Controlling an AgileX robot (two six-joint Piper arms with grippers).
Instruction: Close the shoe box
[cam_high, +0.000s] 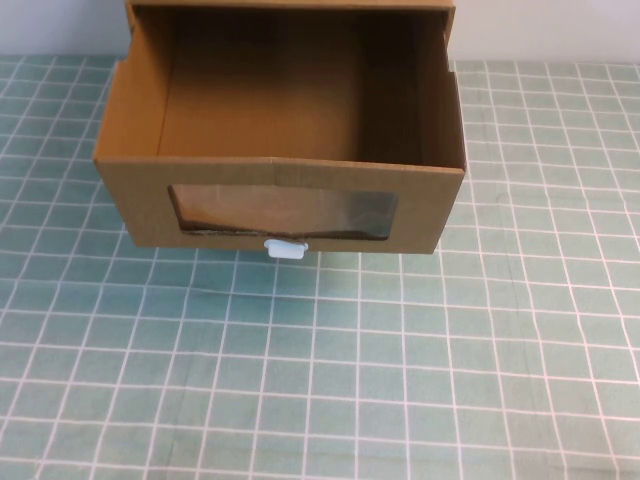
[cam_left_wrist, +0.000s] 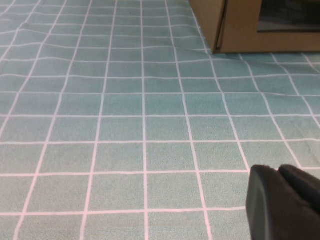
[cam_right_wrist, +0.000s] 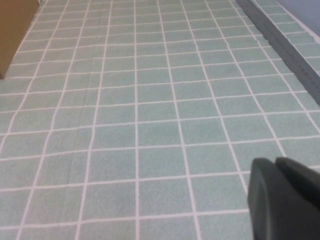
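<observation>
The shoe box (cam_high: 130, 150) is brown cardboard and stands at the back middle of the table in the high view. Its drawer is pulled out toward me and looks empty inside. The front panel has a clear window (cam_high: 285, 212) with a small white pull tab (cam_high: 284, 248) just under it. Neither arm shows in the high view. My left gripper (cam_left_wrist: 278, 169) is shut and empty, low over the mat, with a front corner of the box (cam_left_wrist: 240, 25) well ahead of it. My right gripper (cam_right_wrist: 275, 161) is shut and empty, with the box's side (cam_right_wrist: 15, 30) far off.
A green mat with a white grid (cam_high: 320, 380) covers the table. A grey strip (cam_right_wrist: 280, 40) at the mat's edge shows in the right wrist view. The box's outer sleeve (cam_high: 290, 5) reaches the top edge of the high view.
</observation>
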